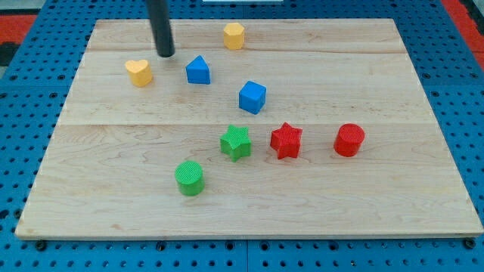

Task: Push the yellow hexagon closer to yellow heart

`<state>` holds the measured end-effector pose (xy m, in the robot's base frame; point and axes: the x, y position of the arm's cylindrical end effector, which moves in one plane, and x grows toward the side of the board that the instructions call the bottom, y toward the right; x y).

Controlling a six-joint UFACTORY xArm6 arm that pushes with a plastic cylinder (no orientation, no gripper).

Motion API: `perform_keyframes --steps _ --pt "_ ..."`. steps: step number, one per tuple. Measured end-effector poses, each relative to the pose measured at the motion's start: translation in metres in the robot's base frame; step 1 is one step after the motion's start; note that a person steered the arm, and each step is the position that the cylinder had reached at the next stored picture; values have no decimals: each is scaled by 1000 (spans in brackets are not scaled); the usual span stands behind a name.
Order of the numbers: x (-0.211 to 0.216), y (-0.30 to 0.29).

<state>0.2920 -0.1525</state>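
Pale wooden plank worktop (423, 91) noted, resting on a blue perforated base (469, 68). Small yellow hexagonal plastic block (234, 35) located near the worktop's far edge, at about twelve o'clock from board centre. Small yellow heart-shaped plastic block (139, 72) located at roughly ten o'clock from centre, well apart from the hexagon, at about eight o'clock from it. Blue house-shaped block (198, 69) found below the line joining the two yellow pieces, close to it. Straight dark rod ending in my tip (165, 54), standing between the two yellow blocks, nearer the heart, touching neither. No hand fitted on this arm; therefore nothing clenched, nothing released, nothing grasped.

Handling assessment, as judgement only: hexagon appears rigid, light and low, likely to slide readily on the smooth wood and to spin if struck off-centre. No taking hold possible; contact by pushing only. Recommended contact face: the hexagon's side at about two o'clock, pressed squarely through its middle toward eight o'clock. Tip presently on the wrong side for that push; repositioning round the hexagon's far side required first. Risk: glancing contact sending the piece toward the blue house-shaped block or off the near-lying far edge.
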Motion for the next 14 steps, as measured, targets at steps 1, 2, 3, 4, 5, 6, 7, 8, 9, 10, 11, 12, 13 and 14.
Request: perform_keyframes --steps 1,2,3,4,5,6,7,8,9,10,11,12,13,14 --pt "31 -41" --pt "54 -57" --pt "6 -51" --pt "-58 32" --pt "-99 114" --pt "-94 147" --pt "-68 145" --pt "-53 136" --pt "-67 164" --pt "-51 194" --pt "-47 120" --pt "-31 24" --pt "-35 -25" --pt "-89 65"
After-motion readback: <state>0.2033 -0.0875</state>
